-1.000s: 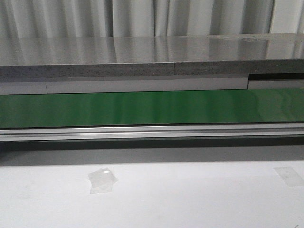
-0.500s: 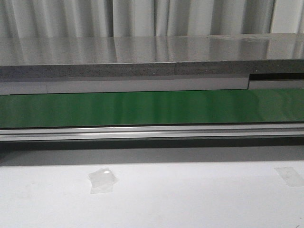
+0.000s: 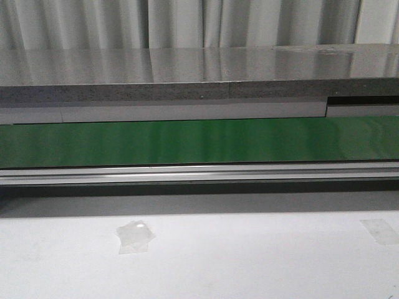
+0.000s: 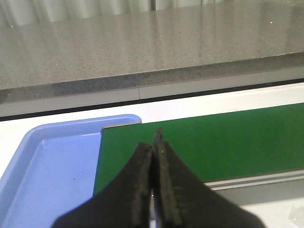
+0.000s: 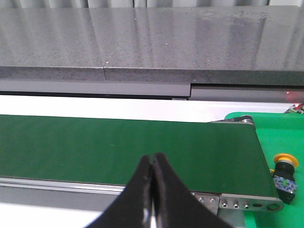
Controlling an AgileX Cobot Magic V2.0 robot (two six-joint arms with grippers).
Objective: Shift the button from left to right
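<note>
The button point(image 5: 284, 172), a yellow-orange cap on a black body, shows only in the right wrist view. It sits on a bright green surface point(image 5: 280, 128) just past the end of the dark green conveyor belt point(image 5: 118, 147). My right gripper point(image 5: 152, 160) is shut and empty, over the belt's near edge, well apart from the button. My left gripper point(image 4: 154, 142) is shut and empty, over the other end of the belt point(image 4: 213, 142) beside a blue tray point(image 4: 42, 175). Neither gripper shows in the front view.
The front view shows the belt point(image 3: 199, 142), its aluminium rail point(image 3: 199, 172), a grey stone ledge point(image 3: 187, 75) behind, and a white tabletop point(image 3: 249, 261) with tape patches point(image 3: 134, 237). The blue tray looks empty. A metal end bracket point(image 5: 242, 203) closes the belt near the button.
</note>
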